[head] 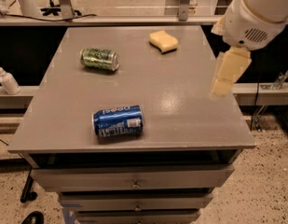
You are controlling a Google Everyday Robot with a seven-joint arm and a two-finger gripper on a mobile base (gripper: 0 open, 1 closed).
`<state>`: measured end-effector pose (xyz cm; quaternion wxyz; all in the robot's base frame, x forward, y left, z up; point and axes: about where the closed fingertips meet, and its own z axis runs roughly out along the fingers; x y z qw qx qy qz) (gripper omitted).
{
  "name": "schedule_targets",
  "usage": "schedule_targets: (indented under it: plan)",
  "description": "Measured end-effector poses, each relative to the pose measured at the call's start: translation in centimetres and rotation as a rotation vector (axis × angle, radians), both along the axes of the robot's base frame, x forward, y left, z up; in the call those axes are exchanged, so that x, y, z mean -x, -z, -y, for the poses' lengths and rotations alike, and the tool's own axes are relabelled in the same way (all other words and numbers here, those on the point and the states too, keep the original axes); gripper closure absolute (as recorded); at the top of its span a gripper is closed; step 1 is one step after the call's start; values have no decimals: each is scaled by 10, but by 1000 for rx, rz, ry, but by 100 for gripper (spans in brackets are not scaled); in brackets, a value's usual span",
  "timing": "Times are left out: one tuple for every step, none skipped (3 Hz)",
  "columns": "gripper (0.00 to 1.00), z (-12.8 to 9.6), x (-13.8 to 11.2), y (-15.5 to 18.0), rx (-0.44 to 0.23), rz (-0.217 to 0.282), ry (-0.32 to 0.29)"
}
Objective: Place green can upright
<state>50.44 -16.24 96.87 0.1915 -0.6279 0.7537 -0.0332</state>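
The green can (99, 59) lies on its side at the back left of the grey table (181, 106), its silver end facing right. My gripper (226, 74) hangs from the white arm over the table's right edge, well to the right of the green can and apart from it. It holds nothing that I can see.
A blue can (118, 121) with white lettering lies on its side near the table's front edge. A yellow sponge (163, 41) sits at the back middle. A white pump bottle (6, 80) stands on a ledge to the left. Drawers (134, 183) are below the tabletop.
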Motion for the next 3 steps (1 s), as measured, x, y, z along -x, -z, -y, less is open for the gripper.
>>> schedule_targets:
  plan:
    - [0,-43,-57,7,-14,28,-37]
    - [0,-90,-117,13,-38,52,-68]
    - [0,-132,-164,15,-66,68,-72]
